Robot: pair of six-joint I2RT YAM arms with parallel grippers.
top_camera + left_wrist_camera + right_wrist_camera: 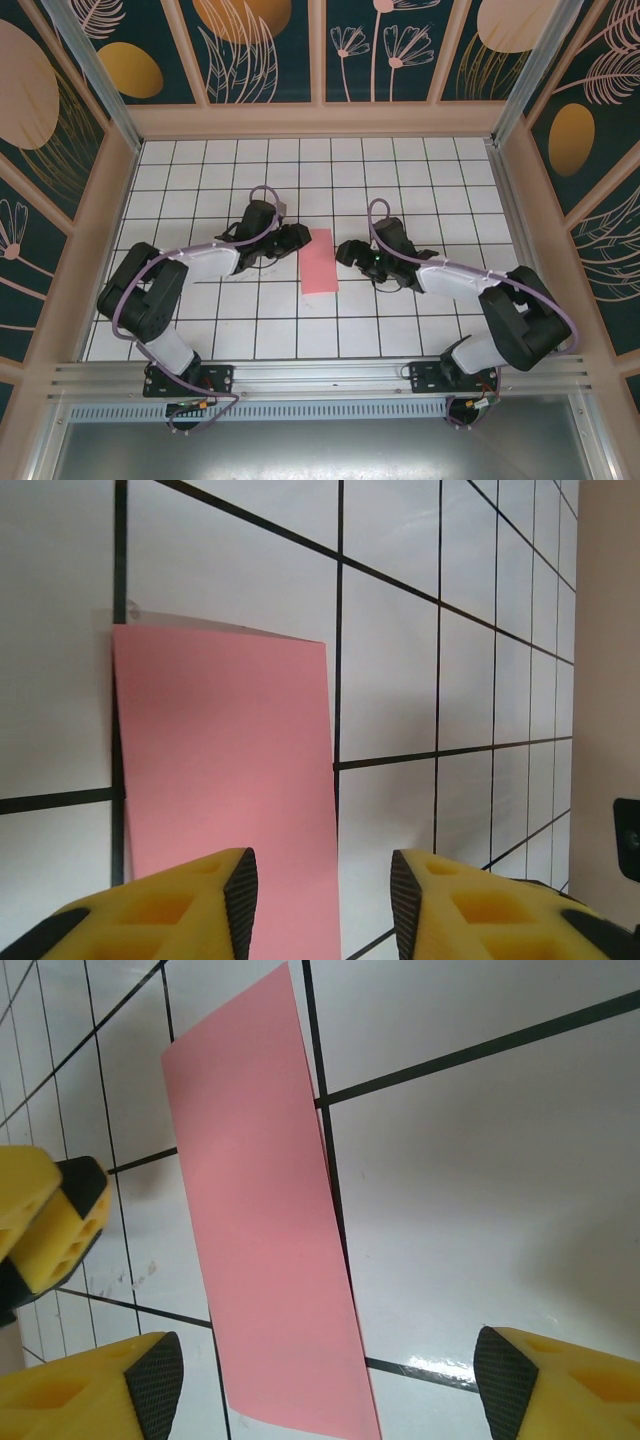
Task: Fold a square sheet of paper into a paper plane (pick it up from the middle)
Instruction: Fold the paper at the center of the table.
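Note:
The square sheet of paper (320, 262) lies flat on the white grid table, folded into a narrow pink-red rectangle about one tile wide. A paper plane is out of view. My left gripper (300, 238) sits just left of the sheet's far half. Seen from its wrist, the left gripper (323, 895) has its jaws apart over the sheet's (225, 770) right edge, holding nothing. My right gripper (345, 252) stands just right of the sheet. In the right wrist view the right gripper (328, 1385) is wide open above the sheet's (265, 1230) near end.
The left gripper's yellow finger (45, 1225) shows beyond the sheet in the right wrist view. Wooden walls (100, 230) with patterned panels enclose the table on three sides. An aluminium rail (320, 375) carries both arm bases along the near edge.

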